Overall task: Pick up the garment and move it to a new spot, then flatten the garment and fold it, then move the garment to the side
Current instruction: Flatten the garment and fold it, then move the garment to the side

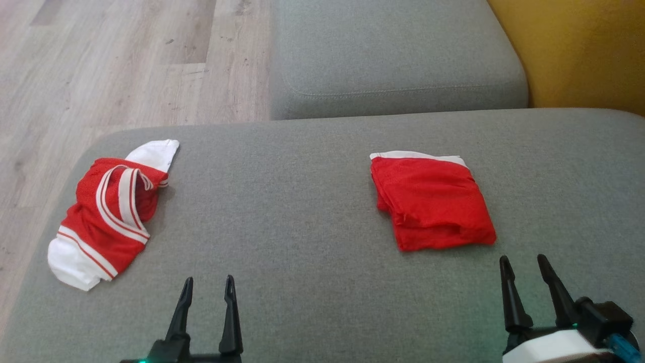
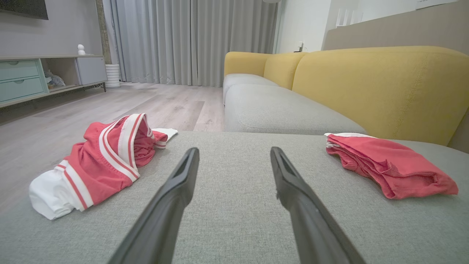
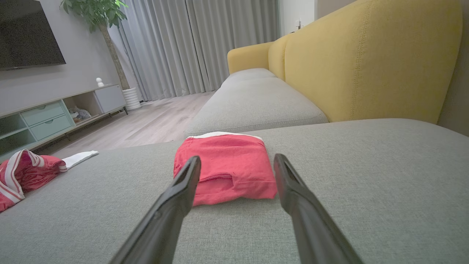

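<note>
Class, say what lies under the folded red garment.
The folded red garment rests on the grey cushion; a white band shows along its far edge. Whatever lies between its folds or beneath it is covered.

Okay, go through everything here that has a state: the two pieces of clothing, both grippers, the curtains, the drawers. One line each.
Striped garment: crumpled, not folded, near the left edge of the sofa cushion.
Folded garment: folded into a compact square, lying flat.
Left gripper: open, holding nothing.
Right gripper: open, holding nothing, just short of the folded garment.
Curtains: drawn shut.
Drawers: shut.
</note>
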You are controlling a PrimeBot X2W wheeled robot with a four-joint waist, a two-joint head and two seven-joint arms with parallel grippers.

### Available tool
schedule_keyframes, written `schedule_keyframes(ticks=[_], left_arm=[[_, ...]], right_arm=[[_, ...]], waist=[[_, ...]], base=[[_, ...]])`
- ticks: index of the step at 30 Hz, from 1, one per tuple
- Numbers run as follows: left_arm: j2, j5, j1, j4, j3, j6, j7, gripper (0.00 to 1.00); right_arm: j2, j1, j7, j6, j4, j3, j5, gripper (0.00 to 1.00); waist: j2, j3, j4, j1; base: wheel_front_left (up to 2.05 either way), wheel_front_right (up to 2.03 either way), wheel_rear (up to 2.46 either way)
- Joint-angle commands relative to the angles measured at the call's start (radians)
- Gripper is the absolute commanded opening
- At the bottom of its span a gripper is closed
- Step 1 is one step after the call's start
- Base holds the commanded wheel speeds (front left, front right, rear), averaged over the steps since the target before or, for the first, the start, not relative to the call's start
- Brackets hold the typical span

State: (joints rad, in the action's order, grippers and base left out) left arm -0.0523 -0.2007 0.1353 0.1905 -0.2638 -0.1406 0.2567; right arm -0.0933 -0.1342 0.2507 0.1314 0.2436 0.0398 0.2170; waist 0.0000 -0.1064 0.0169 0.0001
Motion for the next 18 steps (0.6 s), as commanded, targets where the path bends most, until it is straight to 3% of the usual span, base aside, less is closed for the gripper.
schedule_keyframes(ticks=[1,18], left_arm=[[0.002,0.014,-0.036,-0.025,0.032,0.004,0.005,1.00],[0.002,0.032,-0.026,-0.023,0.047,0.008,0.005,1.00]], right_arm=[[-0.003,0.033,0.011,-0.001,-0.035,0.021,-0.009,1.00],[0.000,0.039,0.011,-0.001,-0.031,0.028,-0.010,1.00]], waist=[[0.0000,-0.001,0.003,-0.0001],[0.0000,0.007,0.002,-0.0001]], base=[[0.00,0.00,0.00],[0.00,0.00,0.00]])
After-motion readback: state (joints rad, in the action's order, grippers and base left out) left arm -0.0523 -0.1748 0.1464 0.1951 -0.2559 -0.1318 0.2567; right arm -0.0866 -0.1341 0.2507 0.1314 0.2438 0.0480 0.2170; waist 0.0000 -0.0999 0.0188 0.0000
